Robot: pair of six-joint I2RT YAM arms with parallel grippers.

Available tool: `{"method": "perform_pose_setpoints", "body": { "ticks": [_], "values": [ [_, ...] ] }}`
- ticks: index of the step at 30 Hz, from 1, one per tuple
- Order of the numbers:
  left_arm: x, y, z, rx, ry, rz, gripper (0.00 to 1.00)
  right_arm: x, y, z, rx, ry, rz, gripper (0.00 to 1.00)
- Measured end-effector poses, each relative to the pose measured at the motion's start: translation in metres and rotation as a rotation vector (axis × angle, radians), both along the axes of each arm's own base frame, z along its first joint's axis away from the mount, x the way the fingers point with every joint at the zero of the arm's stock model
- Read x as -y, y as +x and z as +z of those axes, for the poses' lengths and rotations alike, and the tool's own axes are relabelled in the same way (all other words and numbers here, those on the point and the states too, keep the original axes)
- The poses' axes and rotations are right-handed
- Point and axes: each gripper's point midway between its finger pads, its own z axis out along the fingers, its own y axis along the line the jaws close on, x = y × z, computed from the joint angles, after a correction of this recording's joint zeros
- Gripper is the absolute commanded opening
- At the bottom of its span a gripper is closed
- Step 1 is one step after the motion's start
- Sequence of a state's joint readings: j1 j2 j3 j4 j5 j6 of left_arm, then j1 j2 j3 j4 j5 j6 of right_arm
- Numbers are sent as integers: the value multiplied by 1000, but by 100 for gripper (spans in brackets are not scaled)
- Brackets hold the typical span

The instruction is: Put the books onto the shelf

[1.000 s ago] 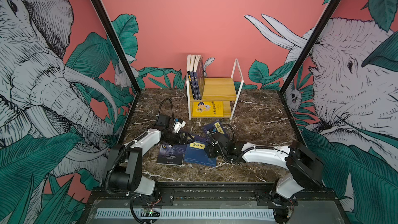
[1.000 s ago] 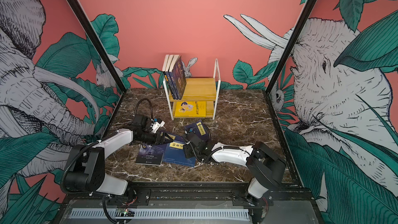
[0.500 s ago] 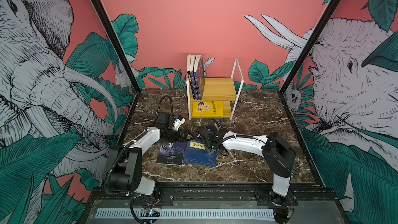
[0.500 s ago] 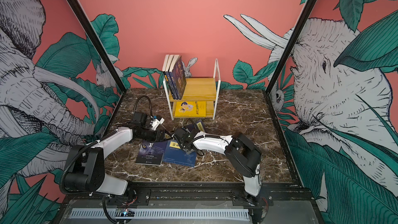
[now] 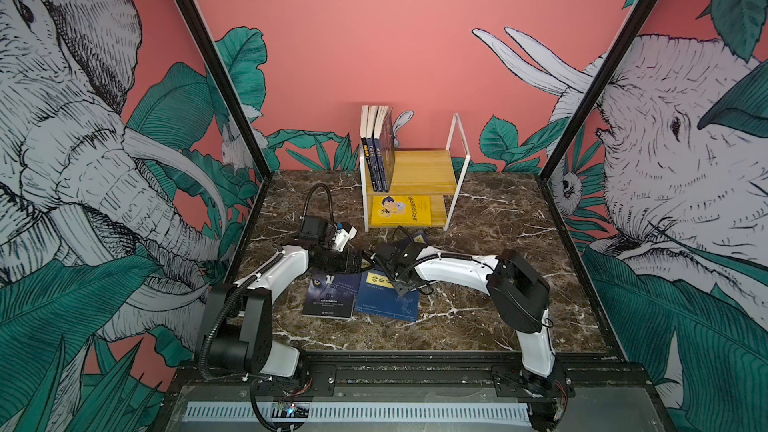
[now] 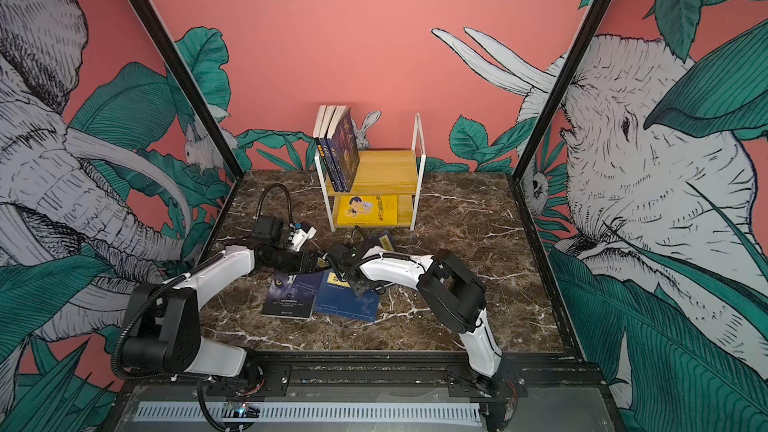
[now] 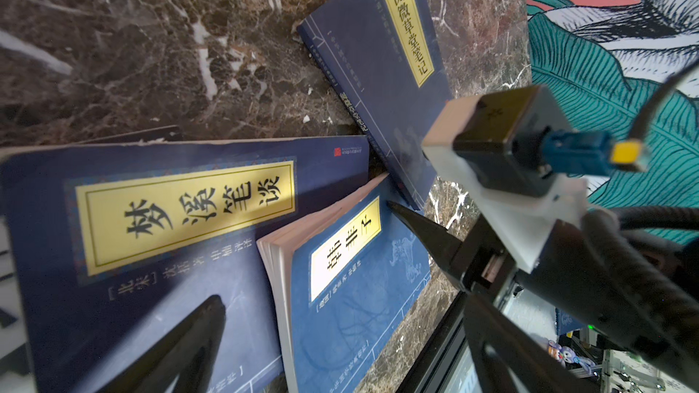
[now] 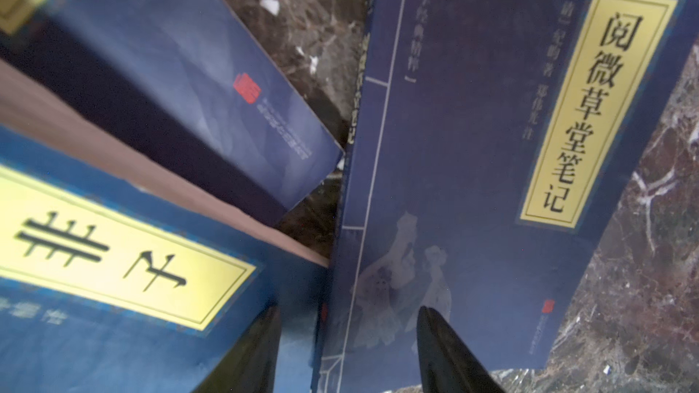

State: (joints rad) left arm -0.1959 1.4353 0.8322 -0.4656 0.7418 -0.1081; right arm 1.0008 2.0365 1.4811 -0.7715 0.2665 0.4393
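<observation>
Moved: R arm (image 5: 453, 270), vs 1 s back; now folds elbow inward, carries tip leftward and a little toward shelf, over the loose bks. L arm, bks: no shift visible.
R gripper (image 8: 348, 310): jaws part-way apart, clamps nothing; hovers low, straddles seam btwn mid navy bk (image 7: 351, 277) and near navy bk (image 8: 472, 145); sits at mid bk's corner in L wrist view, contact unclear.
L gripper (image 5: 358, 260): jaws wide apart, empty; hangs over third navy bk (image 7: 181, 217), just beside R gripper.
Bks left: 4, on marble top (image 5: 478, 326) in front of shelf. Near navy bk closest to shelf; mid and third navy bks farther out; wolf bk (image 5: 330, 295) out there too. Mid navy bk looks propped, page edge up on third navy bk.
Bks on shelf: upright bks (image 5: 380, 147) at L end of top board; yellow cartoon bk (image 5: 401, 210) flat on lower board.
Step (guess): R pick of mid navy bk.
How-to: commit to one bk, so move off the seam. Go for the propped side; prob. a gap under there, none where flat. Slip one finger under, other on cover, close near spine so pages don't fan. Pin third navy bk w/ L gripper. Lift clear, turn upright, set on free top board against upright bks.
Risk: crowding of both grippers, prob. a bump; thin cover prob. bends or slips.
</observation>
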Motion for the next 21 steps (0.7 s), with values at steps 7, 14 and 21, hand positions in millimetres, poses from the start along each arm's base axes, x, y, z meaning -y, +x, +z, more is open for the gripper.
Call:
{"method": "perform_pose_setpoints", "body": {
  "ticks": [7,14,21],
  "values": [
    [0,0,0,0,2,1,100,0,0,-5,-76,23,-14,32],
    [0,1,1,3,2,2,99,8,9,-6,-88,42,-45,7],
    [-1,2,9,21,-8,16,100,16,11,-3,-79,80,-59,0]
  ]
}}
